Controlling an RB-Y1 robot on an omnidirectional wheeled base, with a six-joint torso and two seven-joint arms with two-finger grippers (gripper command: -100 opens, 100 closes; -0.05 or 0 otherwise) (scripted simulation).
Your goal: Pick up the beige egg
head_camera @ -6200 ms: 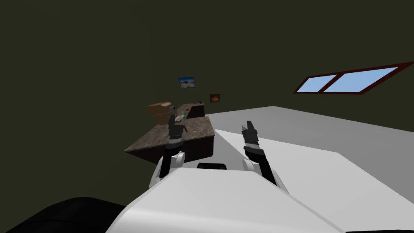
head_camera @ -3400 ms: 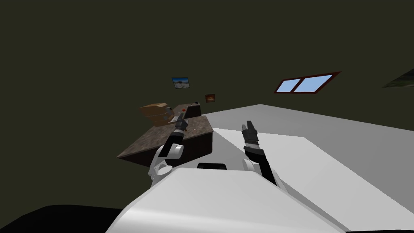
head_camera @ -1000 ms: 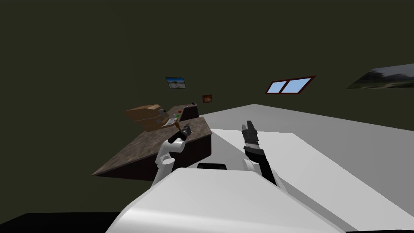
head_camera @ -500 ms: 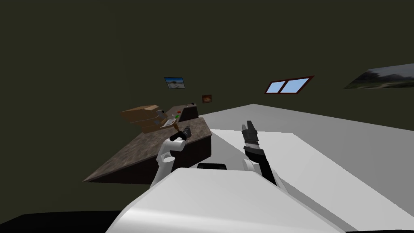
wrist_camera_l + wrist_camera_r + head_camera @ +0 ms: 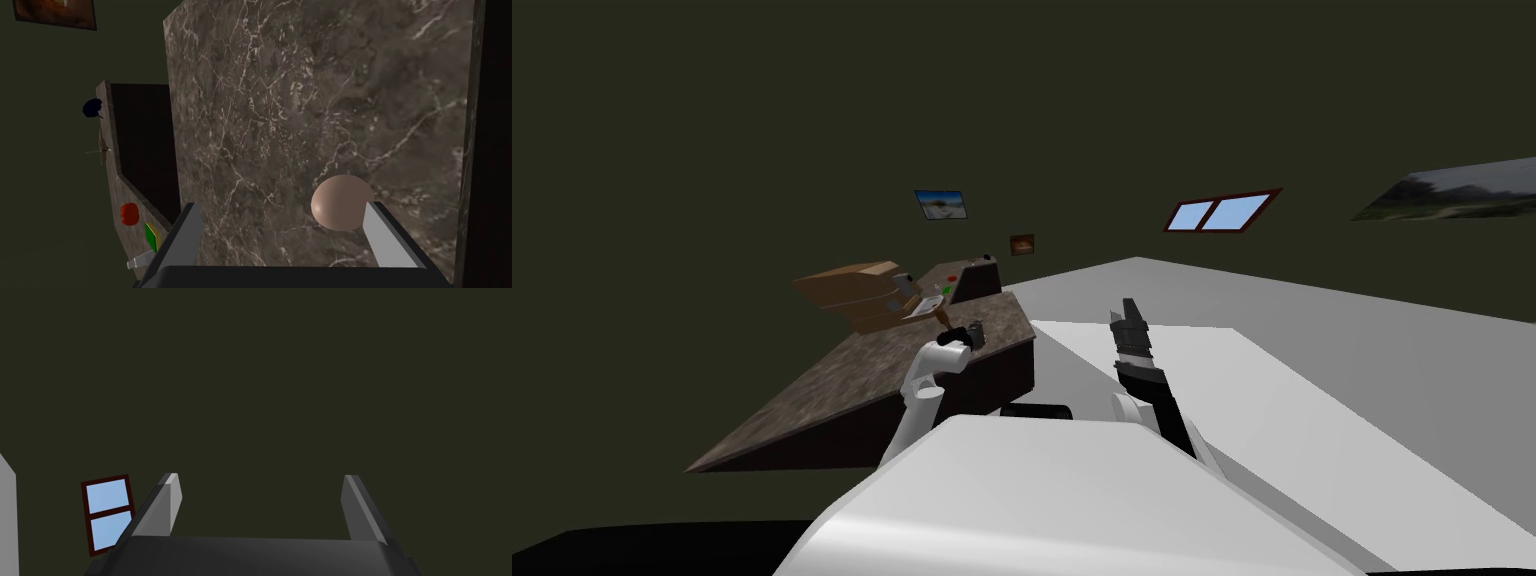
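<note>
The beige egg point(image 5: 342, 201) lies on a dark marbled counter top point(image 5: 300, 100). My left gripper point(image 5: 282, 217) is open just above that top. The egg sits by the tip of one of its fingers point(image 5: 385, 237), inside the gap, and the other finger stands well off. I cannot tell whether the near finger touches the egg. In the head view the left gripper point(image 5: 974, 333) hangs over the counter point(image 5: 842, 390) near its far end. My right gripper point(image 5: 1127, 315) is raised in front of my chest, and in its wrist view it point(image 5: 260, 490) is open and holds nothing.
The counter's edge point(image 5: 467, 150) runs close beside the egg. A lower counter beyond carries a red thing point(image 5: 130, 214), a green and yellow thing point(image 5: 151, 236) and a dark blue thing point(image 5: 92, 107). A brown box point(image 5: 852, 290) stands at the counter's far left.
My head view has swung, so the counter now stretches farther to the left. My left hand has bent down and drawn back over the counter top. The right arm has kept its pose.
</note>
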